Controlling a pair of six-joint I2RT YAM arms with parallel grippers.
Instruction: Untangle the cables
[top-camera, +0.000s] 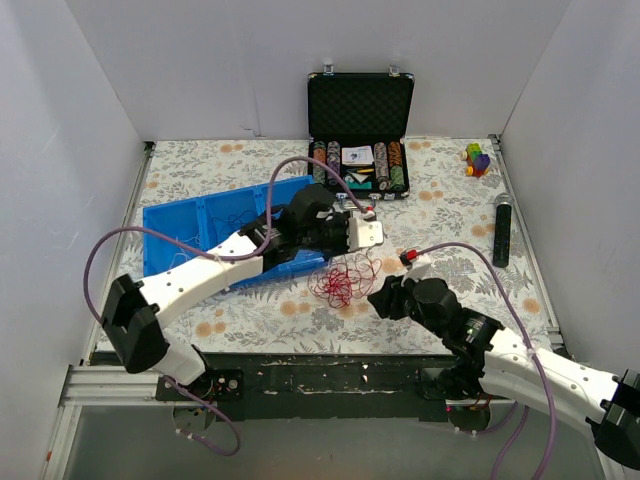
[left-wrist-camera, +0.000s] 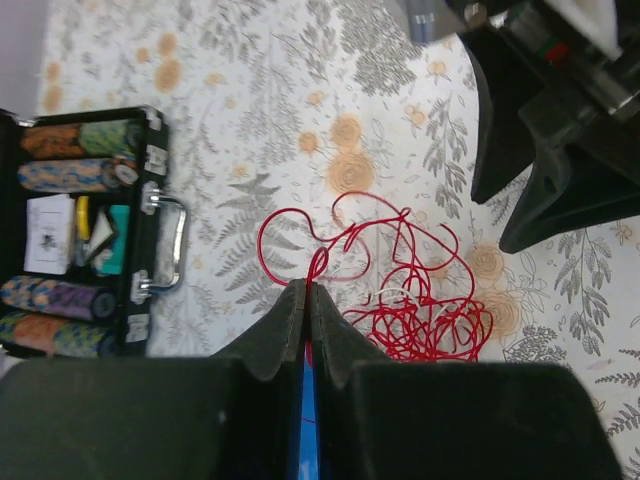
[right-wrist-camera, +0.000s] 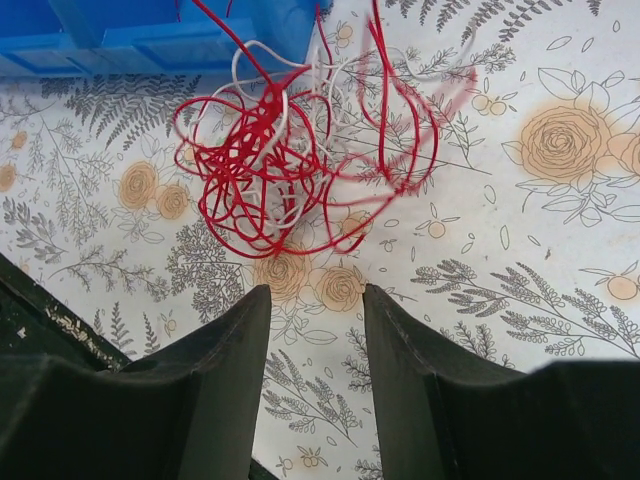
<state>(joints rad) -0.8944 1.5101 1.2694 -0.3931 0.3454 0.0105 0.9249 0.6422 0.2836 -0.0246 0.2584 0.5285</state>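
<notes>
Thin red and white cables lying as loose tangle on floral-patterned worktop, just right of near-right corner of blue plastic compartment bin. Left tool clenching, pinching one red strand at far-left side of tangle; red loop curling just past its fingertips. Right tool hovering on near-right side of tangle, released, fingers apart, touching no strand. Open black case of poker chips sitting at far edge, well apart from tangle.
</notes>
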